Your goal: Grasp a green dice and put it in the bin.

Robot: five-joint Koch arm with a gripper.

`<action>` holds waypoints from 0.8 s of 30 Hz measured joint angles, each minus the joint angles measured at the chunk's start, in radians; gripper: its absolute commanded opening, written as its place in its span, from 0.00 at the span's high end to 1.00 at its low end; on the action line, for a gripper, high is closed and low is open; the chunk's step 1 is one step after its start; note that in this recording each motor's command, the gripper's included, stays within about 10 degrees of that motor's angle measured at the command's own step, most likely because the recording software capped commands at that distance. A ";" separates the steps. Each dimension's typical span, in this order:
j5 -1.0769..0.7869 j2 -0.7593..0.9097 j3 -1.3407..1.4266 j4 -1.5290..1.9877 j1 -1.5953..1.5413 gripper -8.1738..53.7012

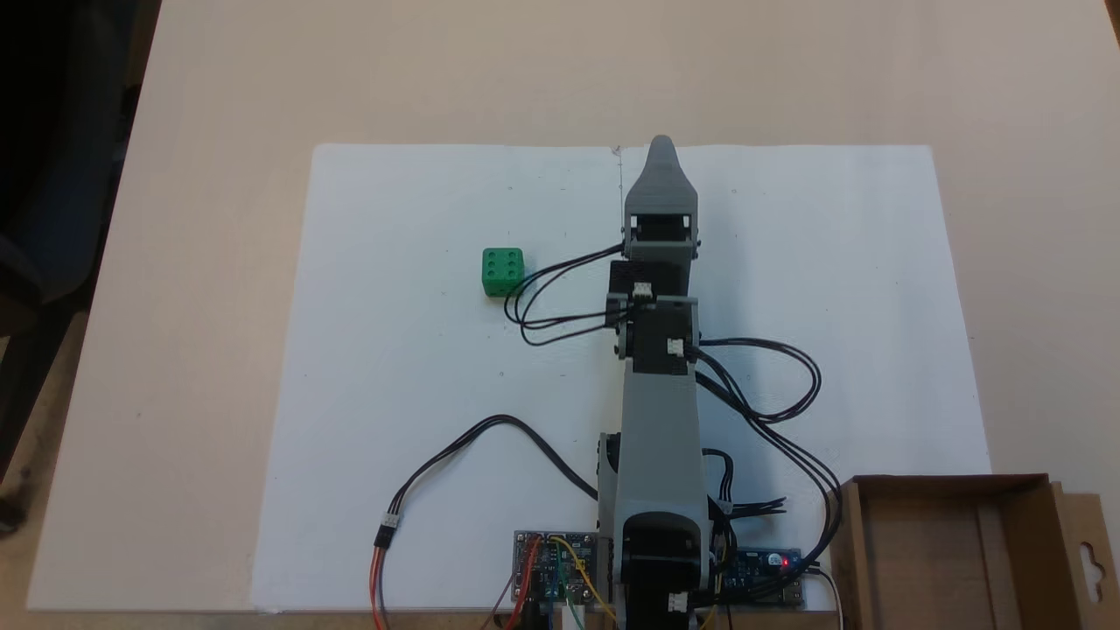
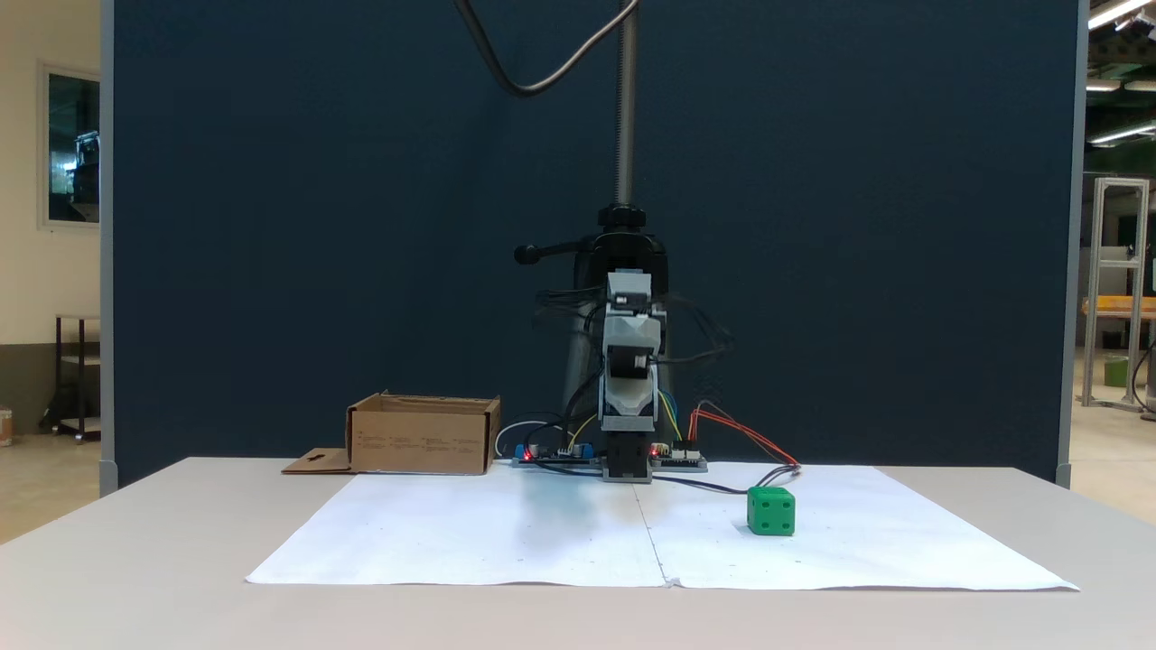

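The gripper (image 1: 661,150) points toward the far edge of the white sheet (image 1: 402,411). Its jaws overlap from above, so I cannot tell whether they are parted or closed; it holds nothing. The green dice (image 1: 502,271) sits on the sheet, apart to the gripper's left in the top-down fixed view, six up. The bin (image 1: 962,560) waits at the worktop's (image 1: 219,87) near right corner beside the base, probably for a short carry. The front fixed view shows the dice (image 2: 771,511) resting flat.

Green dice (image 1: 502,271) — smooth plastic, slight sheen; bin (image 1: 954,551) — matt brown cardboard; white paper sheet (image 1: 394,394) on matt desk (image 1: 219,87).
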 measured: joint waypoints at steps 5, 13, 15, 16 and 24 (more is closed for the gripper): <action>0.011 -0.060 -0.229 0.275 -0.035 0.18; 0.110 -0.235 -0.650 0.801 -0.110 0.18; 0.124 -0.232 -0.692 0.897 -0.121 0.18; 0.133 -0.232 -0.703 0.950 -0.123 0.18; 0.163 -0.232 -0.703 1.390 -0.147 0.18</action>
